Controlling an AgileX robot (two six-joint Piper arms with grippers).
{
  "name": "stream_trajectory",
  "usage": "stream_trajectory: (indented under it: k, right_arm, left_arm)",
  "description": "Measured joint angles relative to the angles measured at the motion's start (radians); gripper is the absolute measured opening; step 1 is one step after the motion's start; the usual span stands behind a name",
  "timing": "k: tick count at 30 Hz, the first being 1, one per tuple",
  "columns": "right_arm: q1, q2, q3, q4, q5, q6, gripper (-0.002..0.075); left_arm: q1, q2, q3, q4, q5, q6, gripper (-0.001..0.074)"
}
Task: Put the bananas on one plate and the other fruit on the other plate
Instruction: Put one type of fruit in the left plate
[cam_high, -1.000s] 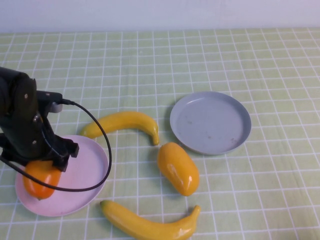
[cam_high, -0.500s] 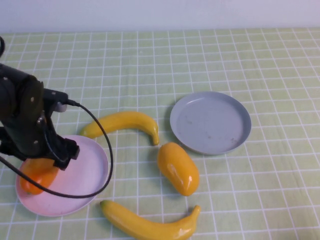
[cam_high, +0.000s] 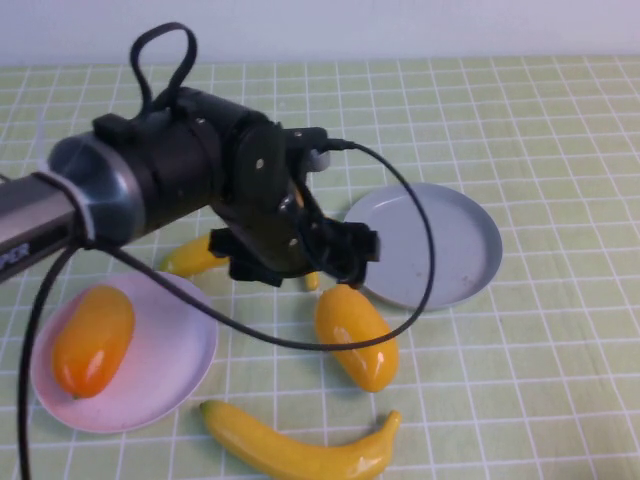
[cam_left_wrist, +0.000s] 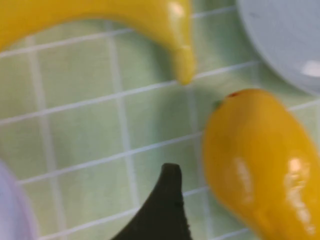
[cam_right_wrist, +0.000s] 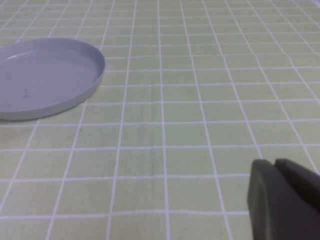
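Note:
My left gripper (cam_high: 310, 262) hangs open above the table between the upper banana (cam_high: 195, 255) and the yellow-orange fruit (cam_high: 357, 337). It holds nothing. In the left wrist view one dark finger (cam_left_wrist: 165, 210) shows beside that fruit (cam_left_wrist: 260, 165), with the banana's tip (cam_left_wrist: 182, 65) beyond. The deeper orange fruit (cam_high: 92, 340) lies on the pale pink plate (cam_high: 175, 345). The grey-blue plate (cam_high: 440, 250) is bare. A second banana (cam_high: 300, 450) lies at the front. My right gripper (cam_right_wrist: 274, 167) is shut and empty, low over the cloth, out of the high view.
A green checked cloth (cam_high: 540, 380) covers the table. My left arm and its black cable (cam_high: 425, 250) reach over the upper banana and the near edge of the grey-blue plate. That plate (cam_right_wrist: 45, 75) also shows in the right wrist view.
My left gripper opened and left the deeper orange fruit on the pink plate. The arm then swung right, and now hangs over the upper banana beside the yellow-orange fruit.

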Motion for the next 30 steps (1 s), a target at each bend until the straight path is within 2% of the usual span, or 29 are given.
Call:
stream_trajectory:
  k: [6,11,21,30]
  right_arm:
    - [0.0,0.0,0.0,0.0,0.0,0.0,-0.0017]
    - [0.0,0.0,0.0,0.0,0.0,0.0,-0.0017]
    - [0.0,0.0,0.0,0.0,0.0,0.0,-0.0017]
    - [0.0,0.0,0.0,0.0,0.0,0.0,-0.0017]
  left_arm:
    - [-0.088,0.106,-0.156,-0.071,0.071,-0.075,0.0652]
    - [-0.128,0.172,-0.211,-0.077,0.131,-0.139,0.0652]
    - [-0.14,0.228,-0.258,0.016,0.259,-0.26,0.0652]
    - [-0.14,0.246,-0.293,0.032,0.313,-0.282,0.0652]
